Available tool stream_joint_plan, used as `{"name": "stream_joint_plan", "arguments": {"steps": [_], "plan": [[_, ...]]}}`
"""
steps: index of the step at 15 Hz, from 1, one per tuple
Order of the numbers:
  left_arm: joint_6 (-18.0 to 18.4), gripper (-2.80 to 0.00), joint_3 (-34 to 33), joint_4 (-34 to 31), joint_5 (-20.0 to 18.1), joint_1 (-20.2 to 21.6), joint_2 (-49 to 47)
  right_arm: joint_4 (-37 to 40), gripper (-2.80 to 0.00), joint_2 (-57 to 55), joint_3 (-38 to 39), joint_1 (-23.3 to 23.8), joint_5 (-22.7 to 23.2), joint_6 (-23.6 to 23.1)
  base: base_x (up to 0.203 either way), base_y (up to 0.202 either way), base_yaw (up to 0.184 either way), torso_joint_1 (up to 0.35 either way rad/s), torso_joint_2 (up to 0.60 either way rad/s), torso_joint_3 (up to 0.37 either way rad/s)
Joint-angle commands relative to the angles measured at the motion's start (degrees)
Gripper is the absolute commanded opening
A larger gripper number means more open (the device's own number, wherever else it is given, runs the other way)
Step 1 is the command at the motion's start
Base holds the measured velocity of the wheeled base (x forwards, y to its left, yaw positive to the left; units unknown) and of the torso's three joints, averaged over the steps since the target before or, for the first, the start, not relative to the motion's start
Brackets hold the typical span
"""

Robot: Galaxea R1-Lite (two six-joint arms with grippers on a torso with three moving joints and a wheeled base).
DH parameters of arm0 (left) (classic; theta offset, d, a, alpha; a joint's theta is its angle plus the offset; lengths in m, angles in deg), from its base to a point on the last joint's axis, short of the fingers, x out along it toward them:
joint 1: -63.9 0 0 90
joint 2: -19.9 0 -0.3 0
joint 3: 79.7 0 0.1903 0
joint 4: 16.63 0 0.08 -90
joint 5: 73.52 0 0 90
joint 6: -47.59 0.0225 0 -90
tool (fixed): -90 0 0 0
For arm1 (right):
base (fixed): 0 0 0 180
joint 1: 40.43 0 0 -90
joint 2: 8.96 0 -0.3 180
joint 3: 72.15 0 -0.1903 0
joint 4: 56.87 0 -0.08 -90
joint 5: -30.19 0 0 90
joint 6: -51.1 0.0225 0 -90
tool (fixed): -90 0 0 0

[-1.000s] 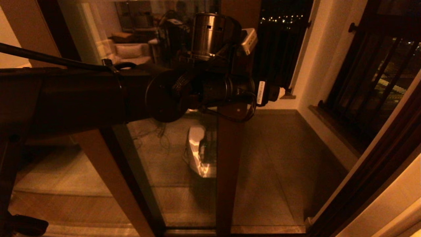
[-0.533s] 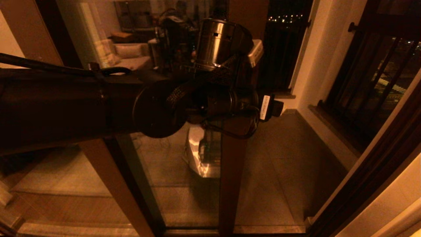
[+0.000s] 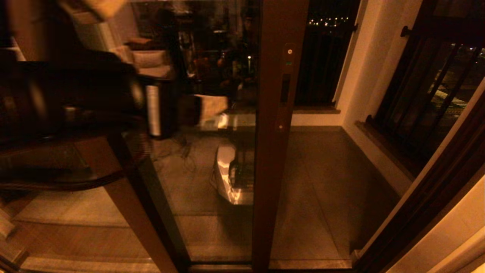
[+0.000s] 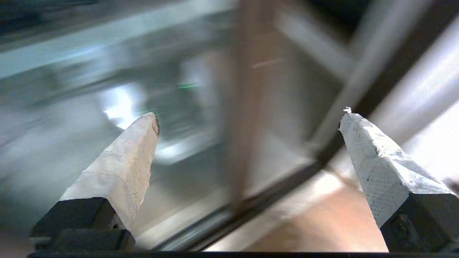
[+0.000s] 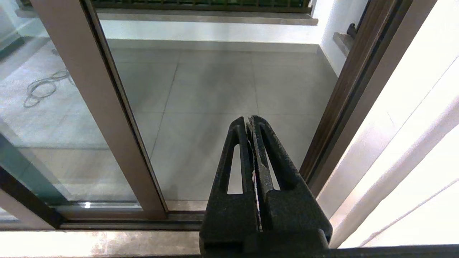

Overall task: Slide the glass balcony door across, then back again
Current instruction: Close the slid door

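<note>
The glass balcony door stands in the middle of the head view. Its dark brown stile carries a small dark handle. My left arm is a blur at the left, away from the stile. In the left wrist view my left gripper is open, with nothing between its pale fingertips; the blurred door stile lies beyond them. My right gripper is shut and empty, held level and pointing out toward the balcony, to the right of the door stile.
A lighter brown fixed post slants at the lower left. The dark door jamb runs at the right, with an open gap between it and the stile. A black barred railing lines the balcony. A cable lies behind the glass.
My left arm has pulled back to the left from in front of the door stile, uncovering the handle. The stile edged slightly right at first. The left wrist view is blurred by motion.
</note>
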State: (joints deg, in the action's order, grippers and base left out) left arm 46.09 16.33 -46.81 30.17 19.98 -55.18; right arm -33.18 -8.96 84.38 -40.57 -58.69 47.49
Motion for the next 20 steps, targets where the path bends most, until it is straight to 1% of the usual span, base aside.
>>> {"name": "stream_joint_plan", "arguments": {"steps": [1, 3, 5, 6, 7, 8, 9, 10, 11, 12, 15, 17, 18, 19, 20], "plan": [[0.85, -2.80, -8.65, -4.05, 0.76, 7.92, 21.77, 0.01, -2.80, 0.00, 0.01, -0.04, 0.02, -0.07, 0.000, 0.000, 0.000, 0.000, 0.00, 0.000], [2.24, -2.80, -11.82, -12.35, 1.32, 11.88, 32.93, 0.03, -2.80, 0.00, 0.01, 0.03, 0.02, -0.08, 0.000, 0.000, 0.000, 0.000, 0.00, 0.000], [4.16, -2.80, -15.49, -18.16, 1.73, 17.23, 42.33, -0.04, -2.80, 0.00, 0.01, -0.04, 0.02, -0.08, 0.000, 0.000, 0.000, 0.000, 0.00, 0.000], [5.19, -2.80, -17.07, -19.68, 2.13, 19.29, 46.27, 0.03, -2.80, 0.00, 0.01, 0.01, 0.02, -0.08, 0.000, 0.000, 0.000, 0.000, 0.00, 0.000], [6.02, -2.80, -18.57, -20.83, 3.12, 22.18, 49.95, -0.06, -2.80, 0.00, 0.01, -0.04, 0.02, -0.08, 0.000, 0.000, 0.000, 0.000, 0.00, 0.000], [6.50, -2.80, -20.54, -21.54, 4.49, 26.03, 53.20, 0.02, -2.80, 0.00, 0.01, -0.04, 0.02, 0.00, 0.000, 0.000, 0.000, 0.000, 0.00, 0.000], [6.73, -2.80, -22.68, -21.87, 5.28, 28.56, 56.57, -0.06, -2.80, 0.00, 0.01, -0.04, 0.02, -0.08, 0.000, 0.000, 0.000, 0.000, 0.00, 0.000], [5.84, -2.80, -25.41, -21.61, 6.89, 30.25, 58.83, -0.06, -2.80, 0.00, 0.01, -0.04, 0.02, -0.03, 0.000, 0.000, 0.000, 0.000, 0.00, 0.000], [1.55, -2.80, -26.32, -20.09, 9.98, 31.09, 59.20, -0.06, -2.80, 0.00, 0.01, -0.04, 0.02, 0.00, 0.000, 0.000, 0.000, 0.000, 0.00, 0.000], [-1.23, -2.80, -26.67, -18.44, 11.12, 31.71, 59.04, -0.06, -2.80, 0.00, 0.01, -0.04, 0.02, 0.00, 0.000, 0.000, 0.000, 0.000, 0.00, 0.000], [0.24, -2.80, -27.87, -18.06, 8.08, 39.64, 59.17, -0.06, -2.80, 0.00, 0.01, -0.04, 0.02, 0.00, 0.000, 0.000, 0.000, 0.000, 0.00, 0.000], [1.84, -2.80, -30.25, -18.75, 5.29, 42.19, 64.54, -0.06, -2.80, 0.00, 0.01, 0.00, 0.02, 0.00, 0.000, 0.000, 0.000, 0.000, 0.00, 0.000], [2.89, -2.80, -32.70, -19.69, 4.35, 42.80, 68.30, -0.06, -2.80, 0.00, 0.01, -0.04, 0.02, 0.00, 0.000, 0.000, 0.000, 0.000, 0.00, 0.000], [3.52, -2.80, -36.78, -20.46, 3.76, 43.15, 72.19, -0.06, -2.80, 0.00, 0.01, -0.04, 0.02, -0.08, 0.000, 0.000, 0.000, 0.000, 0.00, 0.000], [2.40, -2.80, -42.85, -20.34, 3.79, 43.38, 74.26, -0.06, -2.80, 0.00, 0.01, -0.04, 0.02, 0.00, 0.000, 0.000, 0.000, 0.000, 0.00, 0.000]]}}
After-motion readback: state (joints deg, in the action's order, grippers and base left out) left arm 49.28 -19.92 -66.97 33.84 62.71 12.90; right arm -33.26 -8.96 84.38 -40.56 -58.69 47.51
